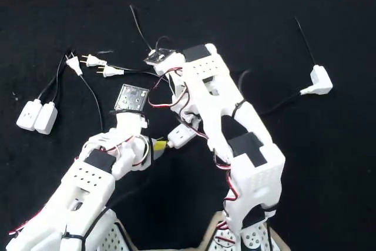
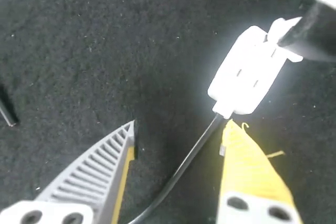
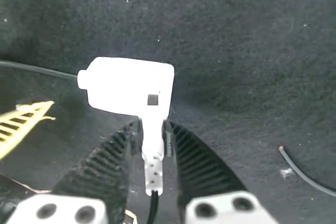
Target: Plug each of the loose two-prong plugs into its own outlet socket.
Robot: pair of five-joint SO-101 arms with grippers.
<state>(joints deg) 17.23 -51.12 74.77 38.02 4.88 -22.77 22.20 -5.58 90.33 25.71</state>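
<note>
Where the two arms meet near mid-table in the high view, an outlet socket [image 1: 182, 135] lies on the black table [image 1: 305, 163]. The left gripper [image 1: 157, 145] sits just beside the socket's cable end. The right arm comes down over the socket's other end. Three loose plugs [image 1: 94, 61] lie well apart from it, up left. Paired sockets [image 1: 36, 116] rest side by side near the left edge. An angled plug [image 1: 318, 80] lies far right on its own lead.

Left wrist view: jaws spread wide, one grey finger and one yellow. The socket [image 2: 247, 72] lies just beyond the tips, slotted face up, not between them. Its cable [image 2: 184, 166] runs back through the gap between the fingers. The right arm's black fingers [image 2: 312, 32] sit at the socket's far end.

Right wrist view: right gripper [image 3: 152, 129] is closed on the narrow neck of a white plug [image 3: 152, 153]. The plug's head meets the socket body [image 3: 128, 90] at the end away from the cable. I cannot tell whether the prongs are seated.
</note>
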